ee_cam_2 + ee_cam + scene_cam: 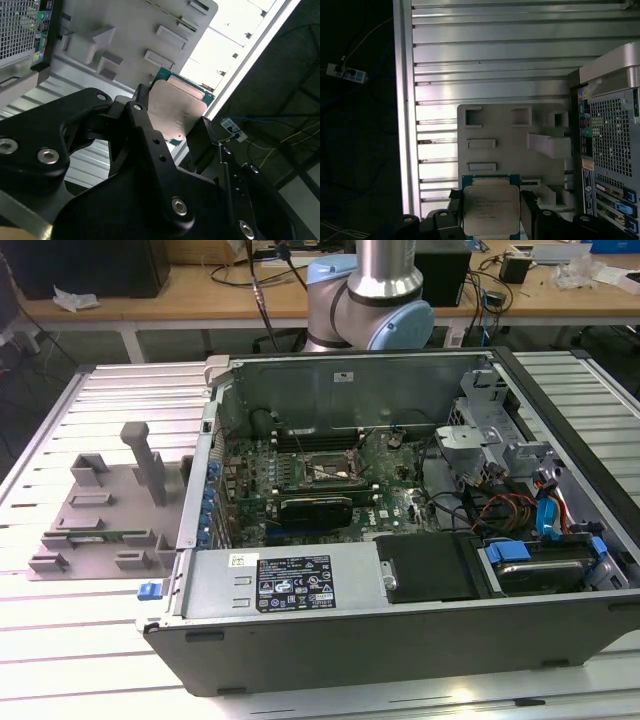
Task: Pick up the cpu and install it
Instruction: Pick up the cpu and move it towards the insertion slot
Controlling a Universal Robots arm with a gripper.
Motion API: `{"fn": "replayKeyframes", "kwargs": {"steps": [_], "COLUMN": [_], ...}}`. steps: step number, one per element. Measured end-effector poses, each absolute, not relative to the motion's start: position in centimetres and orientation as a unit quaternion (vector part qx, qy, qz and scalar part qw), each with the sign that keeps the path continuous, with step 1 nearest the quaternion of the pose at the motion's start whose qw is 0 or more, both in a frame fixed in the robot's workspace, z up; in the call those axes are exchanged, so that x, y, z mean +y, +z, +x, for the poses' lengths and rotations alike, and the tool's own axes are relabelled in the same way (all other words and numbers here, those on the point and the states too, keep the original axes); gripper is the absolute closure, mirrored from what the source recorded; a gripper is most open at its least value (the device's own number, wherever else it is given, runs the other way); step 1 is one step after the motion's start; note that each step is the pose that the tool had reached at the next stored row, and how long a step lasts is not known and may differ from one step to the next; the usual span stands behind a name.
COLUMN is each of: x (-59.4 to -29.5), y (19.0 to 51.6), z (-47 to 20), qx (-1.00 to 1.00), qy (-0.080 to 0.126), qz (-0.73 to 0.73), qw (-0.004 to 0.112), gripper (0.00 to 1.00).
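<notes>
The cpu [490, 207] sits between the jaws, which are closed on it w/ one black finger on each side. The fingers [527, 210] press on two opposite edges. Its shiny silver top faces the first wrist cam & a thin green rim peeks out around it. In the second wrist view the cpu [175, 107] shows a flat pale face w/ the green rim at its far edge, and the fingers [142, 102] hug it there too.

Behind the cpu in both wrist views is a gray holder tray [510, 135] w/ small blocks & slots on it. The chip doesn't touch the tray.

The tray lies on a desk [495, 50] made of shiny metal slats. Just beside the tray is an open pc case [610, 125].

In the exterior view the tray [100, 505] is on the exterior view's left, next to the pc case [400, 640]. Inside the case is a green motherboard [390, 500] w/ a black cpu socket [322, 470] near its middle & a long black card [315, 508] just beside the socket. The robot arm [380, 290] stands behind the case.
</notes>
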State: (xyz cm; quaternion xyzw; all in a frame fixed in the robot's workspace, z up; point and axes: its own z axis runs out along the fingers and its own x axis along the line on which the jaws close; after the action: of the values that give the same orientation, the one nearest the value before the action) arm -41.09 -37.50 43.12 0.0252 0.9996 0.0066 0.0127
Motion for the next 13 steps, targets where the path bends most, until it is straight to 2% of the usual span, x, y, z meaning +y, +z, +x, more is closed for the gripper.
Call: {"fn": "replayKeyframes", "kwargs": {"steps": [10, 13], "x": [-37.5, -37.5], "y": [47.1, 47.2], "z": [-41.1, -41.1], "qx": [1.000, 1.000], "qy": [0.007, 0.007], "qz": [0.025, 0.025], "qw": [0.013, 0.013], "gripper": [0.45, 0.45]}}
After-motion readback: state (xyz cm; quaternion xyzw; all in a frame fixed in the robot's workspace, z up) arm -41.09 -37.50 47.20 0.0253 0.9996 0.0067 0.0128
